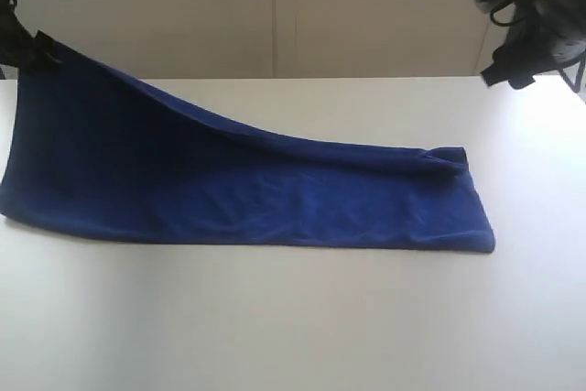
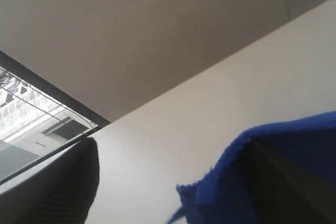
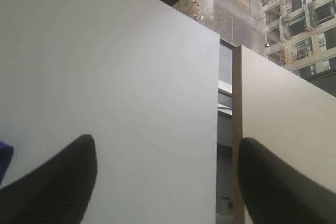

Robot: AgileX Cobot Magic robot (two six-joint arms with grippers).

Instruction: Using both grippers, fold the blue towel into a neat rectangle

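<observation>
The blue towel (image 1: 275,199) lies in a long strip on the desk (image 1: 293,318), one corner hung on your wide-open left pincer (image 2: 173,166); the right pincer (image 3: 165,156) gapes empty. It looks soft and limp: pinch its corners.

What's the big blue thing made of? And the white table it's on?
The deep-blue plush towel looks like soft cloth, maybe microfibre: matte, fuzzy at the edge, sagging in folds. The flat white table looks hard and smooth, perhaps laminate; light glares off it.
</observation>
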